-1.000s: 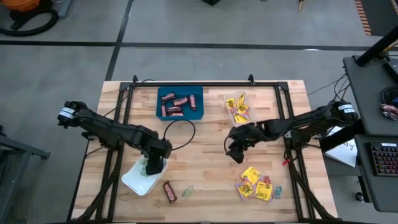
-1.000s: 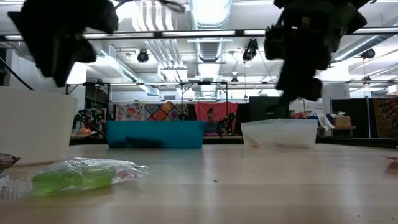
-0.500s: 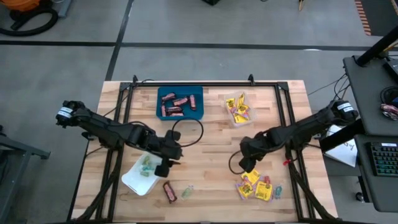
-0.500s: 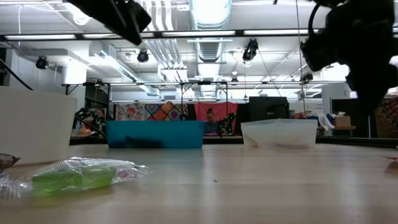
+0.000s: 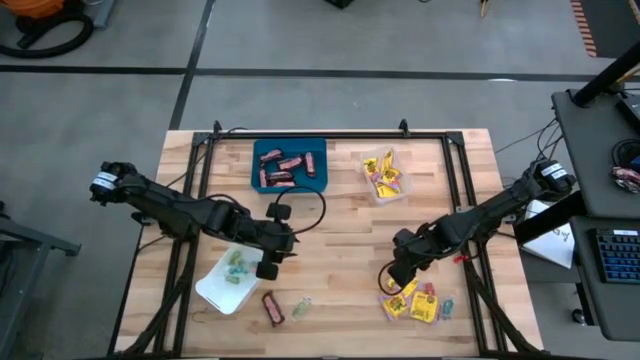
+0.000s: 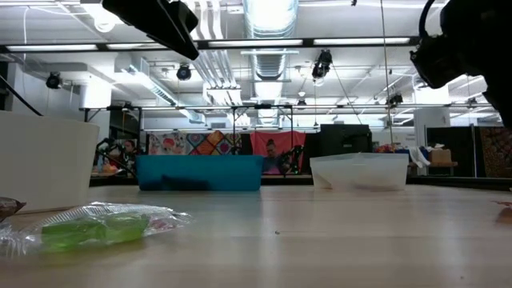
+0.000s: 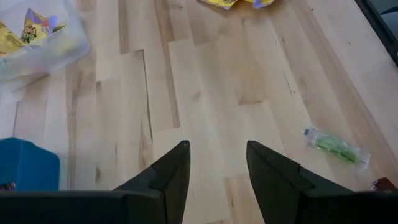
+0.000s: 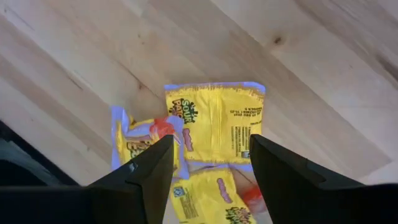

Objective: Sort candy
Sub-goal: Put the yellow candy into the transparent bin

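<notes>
My left gripper (image 5: 268, 264) is open over bare wood (image 7: 217, 167), just right of the white tray (image 5: 218, 288), which holds pastel sweets (image 5: 236, 267). A green sweet (image 7: 333, 144) and a brown-red bar (image 5: 272, 308) lie on the table near the front edge. My right gripper (image 5: 400, 276) is open and hovers over the loose pile of yellow packets (image 5: 412, 301); its fingers stand either side of one flat yellow packet (image 8: 217, 121) without touching. The blue tray (image 5: 290, 165) holds brown-red bars, and the clear tray (image 5: 385, 176) holds yellow packets.
A black frame (image 5: 330, 136) runs round the table's far and side edges. A cable loop (image 5: 300, 210) lies behind my left gripper. The middle of the table (image 5: 340, 240) is bare wood. In the low view the green sweet (image 6: 96, 228) lies close in front.
My left gripper has moved from above the white tray toward the table's right, uncovering the pastel sweets in it, then nearly stopped. My right gripper has travelled from the table's middle toward the near edge and right, down toward the pile of yellow packets.
</notes>
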You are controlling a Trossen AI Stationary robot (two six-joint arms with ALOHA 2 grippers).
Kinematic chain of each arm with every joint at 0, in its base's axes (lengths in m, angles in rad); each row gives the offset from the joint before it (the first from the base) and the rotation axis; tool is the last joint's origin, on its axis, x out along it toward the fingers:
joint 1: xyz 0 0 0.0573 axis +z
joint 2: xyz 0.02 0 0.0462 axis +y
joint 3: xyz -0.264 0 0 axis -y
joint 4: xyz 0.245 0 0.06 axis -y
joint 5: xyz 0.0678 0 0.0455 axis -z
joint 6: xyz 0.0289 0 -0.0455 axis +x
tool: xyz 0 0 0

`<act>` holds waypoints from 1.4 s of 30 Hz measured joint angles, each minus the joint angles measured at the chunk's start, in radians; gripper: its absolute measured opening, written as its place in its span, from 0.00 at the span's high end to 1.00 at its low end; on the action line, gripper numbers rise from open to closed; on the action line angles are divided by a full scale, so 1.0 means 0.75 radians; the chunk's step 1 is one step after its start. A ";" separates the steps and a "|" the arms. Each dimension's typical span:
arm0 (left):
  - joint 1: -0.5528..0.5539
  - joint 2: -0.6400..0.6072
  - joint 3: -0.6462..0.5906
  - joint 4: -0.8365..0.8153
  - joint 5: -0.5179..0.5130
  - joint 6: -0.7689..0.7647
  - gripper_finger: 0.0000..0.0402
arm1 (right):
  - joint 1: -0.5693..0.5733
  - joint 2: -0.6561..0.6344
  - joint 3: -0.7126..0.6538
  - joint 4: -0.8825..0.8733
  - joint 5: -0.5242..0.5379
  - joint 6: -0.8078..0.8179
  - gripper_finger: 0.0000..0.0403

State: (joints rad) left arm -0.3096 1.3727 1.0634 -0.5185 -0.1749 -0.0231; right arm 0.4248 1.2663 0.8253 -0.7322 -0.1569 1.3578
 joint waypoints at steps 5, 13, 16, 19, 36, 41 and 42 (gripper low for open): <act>0.000 0.000 -0.009 0.002 -0.001 0.000 0.65 | 0.019 0.021 -0.002 0.013 0.035 0.056 0.49; 0.000 0.000 -0.063 0.010 -0.001 0.000 0.65 | 0.025 0.201 0.016 0.012 -0.013 0.039 0.49; 0.000 0.000 -0.090 0.010 -0.001 -0.001 0.65 | 0.025 0.252 0.028 0.017 -0.027 0.026 0.49; 0.001 0.001 -0.098 0.013 -0.003 -0.015 0.65 | 0.025 0.305 0.031 0.021 -0.035 0.017 0.49; 0.003 0.001 -0.098 0.087 -0.004 -0.016 0.65 | 0.025 0.389 0.031 0.044 0.053 -0.007 0.81; 0.003 0.001 -0.098 0.089 -0.004 -0.016 0.65 | 0.023 0.360 0.030 0.061 0.129 -0.013 0.92; 0.003 0.001 -0.098 0.089 -0.004 -0.016 0.65 | 0.023 0.354 0.029 0.061 0.133 -0.017 0.93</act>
State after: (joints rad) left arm -0.3077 1.3731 0.9897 -0.4518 -0.1776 -0.0353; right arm 0.4423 1.5319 0.8471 -0.6865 -0.0575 1.3449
